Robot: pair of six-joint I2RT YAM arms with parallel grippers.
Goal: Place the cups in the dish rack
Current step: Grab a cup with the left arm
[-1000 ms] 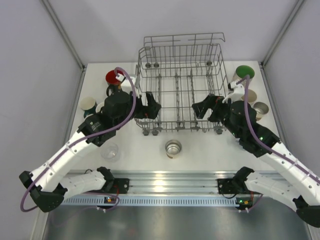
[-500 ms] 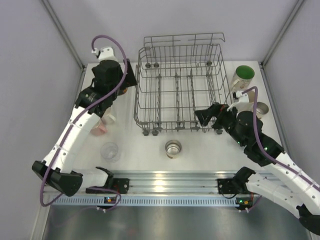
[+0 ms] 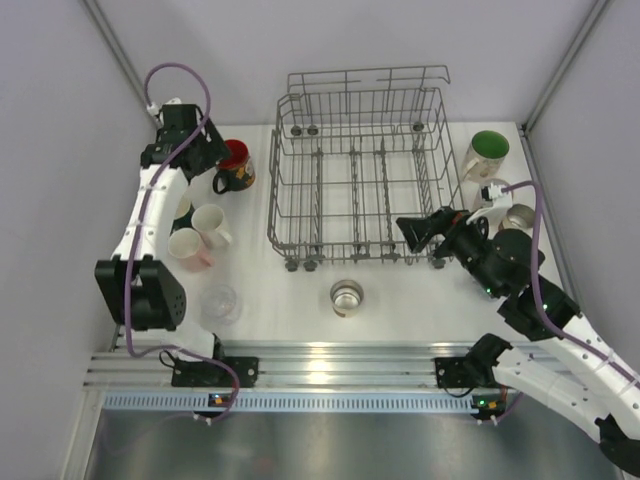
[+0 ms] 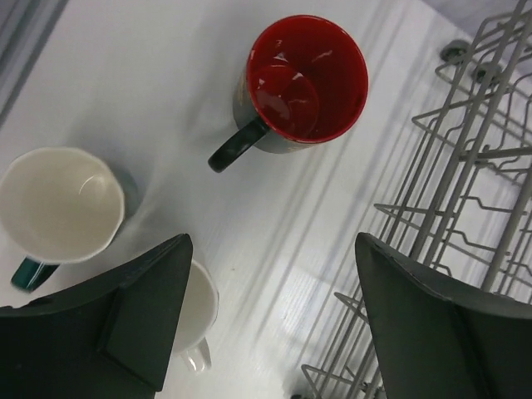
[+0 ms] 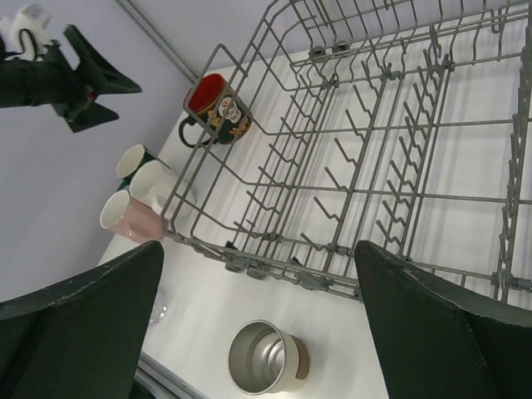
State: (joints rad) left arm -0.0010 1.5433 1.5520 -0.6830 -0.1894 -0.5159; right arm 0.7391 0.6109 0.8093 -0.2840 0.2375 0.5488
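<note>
White tabletop (image 3: 280, 300), grey walls (image 3: 50, 150), wire dish rack (image 3: 360, 100); both pairs of jaws stand apart, empty.

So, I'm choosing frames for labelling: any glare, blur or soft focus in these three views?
Top external: sharp, evenly lit, with glare on the metal rail. Left wrist: highlights inside the red-lined mug, soft shadows only. Right wrist: dish rack crisp; the steel cup gleams without washing out.

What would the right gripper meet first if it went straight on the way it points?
The right gripper would most likely meet the dish rack: its near wire wall lies between the open fingers in the wrist view. The steel cup sits lower, off that line. Depth is uncertain.
</note>
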